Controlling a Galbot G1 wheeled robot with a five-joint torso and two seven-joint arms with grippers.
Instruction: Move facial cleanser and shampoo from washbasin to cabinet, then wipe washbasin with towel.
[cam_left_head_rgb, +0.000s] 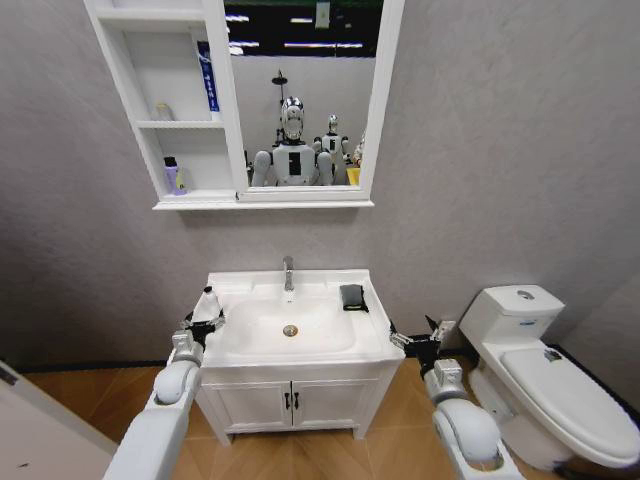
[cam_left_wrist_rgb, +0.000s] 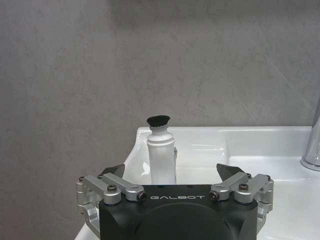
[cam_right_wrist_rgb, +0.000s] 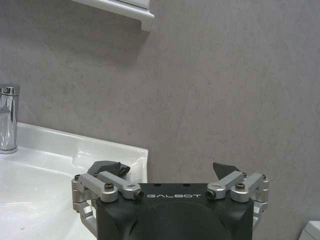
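A white bottle with a black cap (cam_left_head_rgb: 208, 303) (cam_left_wrist_rgb: 161, 157) stands upright on the left rim of the washbasin (cam_left_head_rgb: 300, 352); I cannot tell whether it is the shampoo or the facial cleanser. My left gripper (cam_left_head_rgb: 197, 326) (cam_left_wrist_rgb: 171, 172) is open just in front of it, the bottle showing between the fingertips (cam_left_wrist_rgb: 114, 170). The dark folded towel (cam_left_head_rgb: 352, 296) lies on the basin's back right corner. My right gripper (cam_left_head_rgb: 413, 334) (cam_right_wrist_rgb: 167, 169) hangs open and holds nothing beside the basin's right edge (cam_right_wrist_rgb: 135, 160). The cabinet (cam_left_head_rgb: 140, 100) holds a blue tube (cam_left_head_rgb: 208, 80) and a purple bottle (cam_left_head_rgb: 173, 177).
A chrome tap (cam_left_head_rgb: 288, 272) (cam_right_wrist_rgb: 7, 117) stands at the basin's back. A mirror (cam_left_head_rgb: 300, 90) adjoins the shelves. A white toilet (cam_left_head_rgb: 545, 385) sits to the right, close to my right arm. The two-door vanity (cam_left_head_rgb: 290, 402) is below the basin.
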